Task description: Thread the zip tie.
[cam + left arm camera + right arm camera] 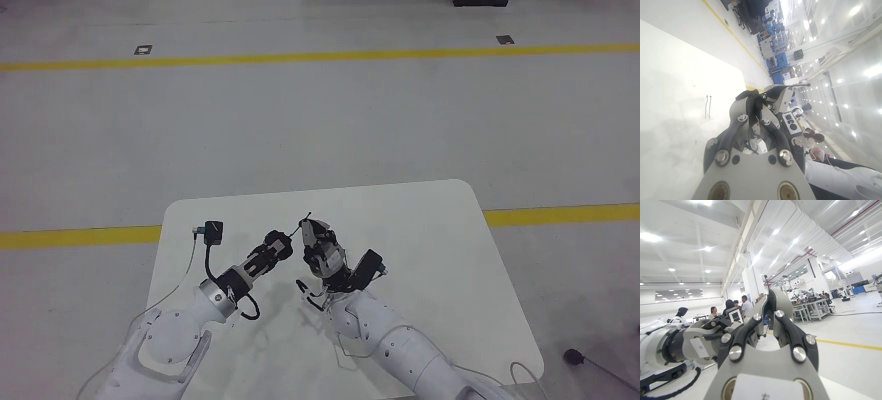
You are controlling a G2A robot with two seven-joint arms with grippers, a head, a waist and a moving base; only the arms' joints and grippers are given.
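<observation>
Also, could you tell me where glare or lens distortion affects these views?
Left wrist view: glare washes out the table, yet two zip ties lying on it are visible. Right wrist view: ceiling lights flare, and the wide lens bows lines. Top view: even light.

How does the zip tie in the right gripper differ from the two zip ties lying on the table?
The held zip tie is clamped in the right gripper and sticks out in the air; the two spare zip ties lie flat on the table, untouched. The held one is alone; the spares lie side by side. All are thin and black.
</observation>
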